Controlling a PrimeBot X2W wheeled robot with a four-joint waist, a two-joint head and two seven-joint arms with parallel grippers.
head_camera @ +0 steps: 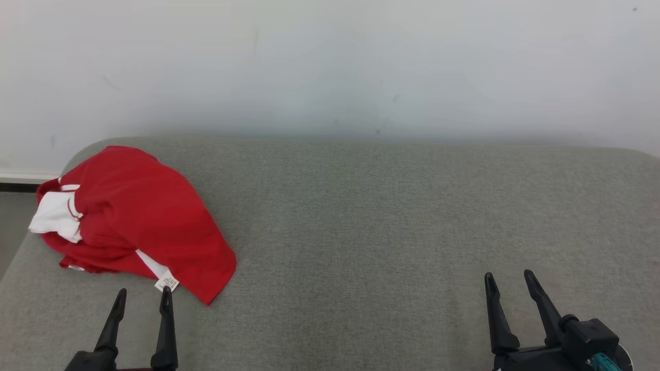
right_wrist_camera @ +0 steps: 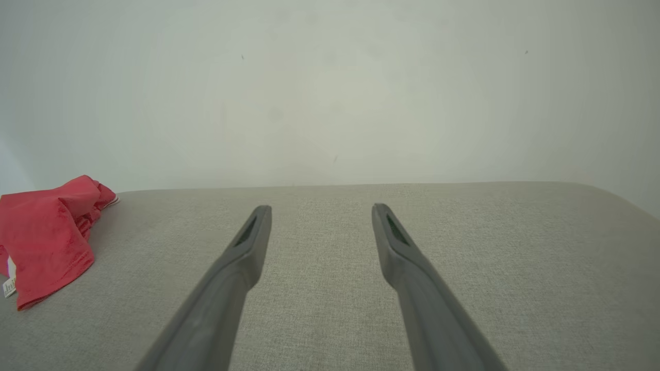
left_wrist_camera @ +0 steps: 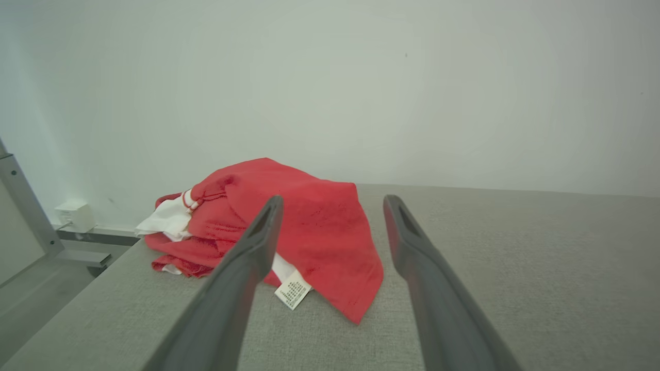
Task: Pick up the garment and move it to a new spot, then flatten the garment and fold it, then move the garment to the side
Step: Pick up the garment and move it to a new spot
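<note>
the red garment [head_camera: 139,216] lies crumpled in a heap at the far left corner of the grey fabric-covered surface [head_camera: 361,232]. a white panel with red-striped trim shows at the garment's left side, and a small white label [head_camera: 167,282] sticks out from its near edge. the left gripper [head_camera: 144,292] sits just in front of that edge, fingers spread apart and holding nothing. its inner fingertip is right beside the label, and i cannot tell whether they touch. the right gripper [head_camera: 508,275] is well apart from the garment, on the right, over bare fabric, its fingers likewise spread and empty. a pale wall [head_camera: 330,62] rises behind the surface. in the left wrist view a white socket box [left_wrist_camera: 75,215] sits low on it.
</note>
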